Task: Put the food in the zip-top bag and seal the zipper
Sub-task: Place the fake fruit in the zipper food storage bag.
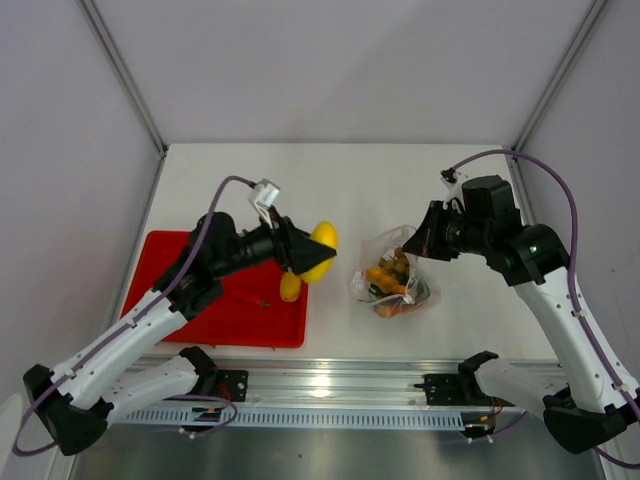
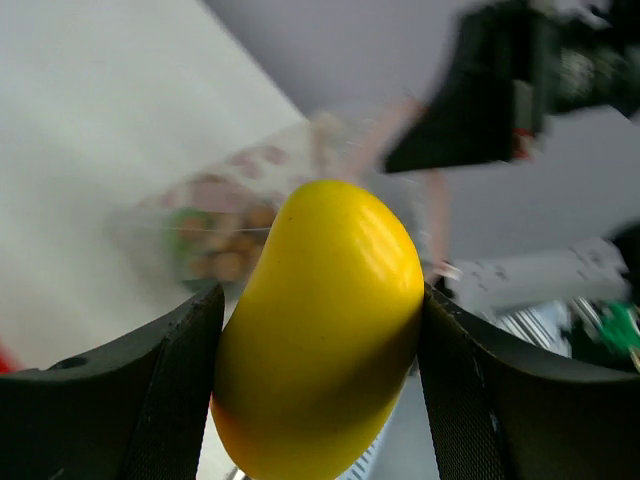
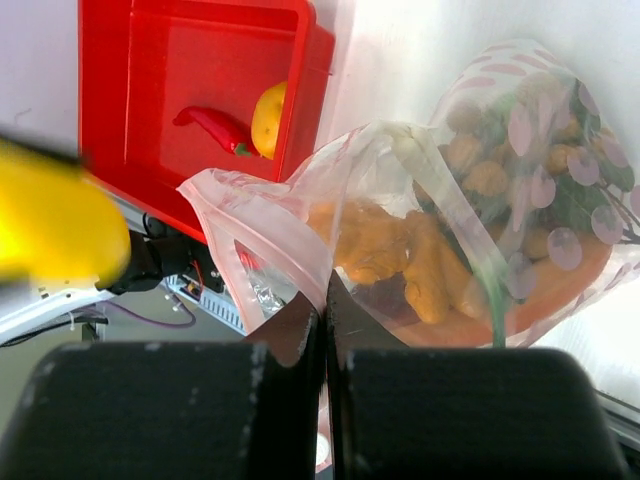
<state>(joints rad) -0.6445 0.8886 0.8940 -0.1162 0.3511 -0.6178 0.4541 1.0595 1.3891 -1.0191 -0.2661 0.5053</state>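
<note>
My left gripper [image 1: 308, 255] is shut on a smooth yellow mango [image 1: 322, 248] and holds it in the air just right of the red tray, left of the zip-top bag [image 1: 395, 275]. The mango fills the left wrist view [image 2: 320, 330] between both fingers. My right gripper [image 1: 422, 245] is shut on the bag's mouth edge [image 3: 327, 300] and holds it up and open. The pink zipper strip [image 3: 255, 235] curves around the open mouth. Tan balls, orange pieces and green stalks lie inside the bag [image 3: 480, 200]. A yellow lemon [image 3: 268, 118] and a red chili [image 3: 212, 127] lie in the tray.
The red tray [image 1: 180, 300] sits at the front left of the white table, with the lemon [image 1: 290, 287] at its right edge. A metal rail [image 1: 330, 385] runs along the near edge. Grey walls enclose the back and sides.
</note>
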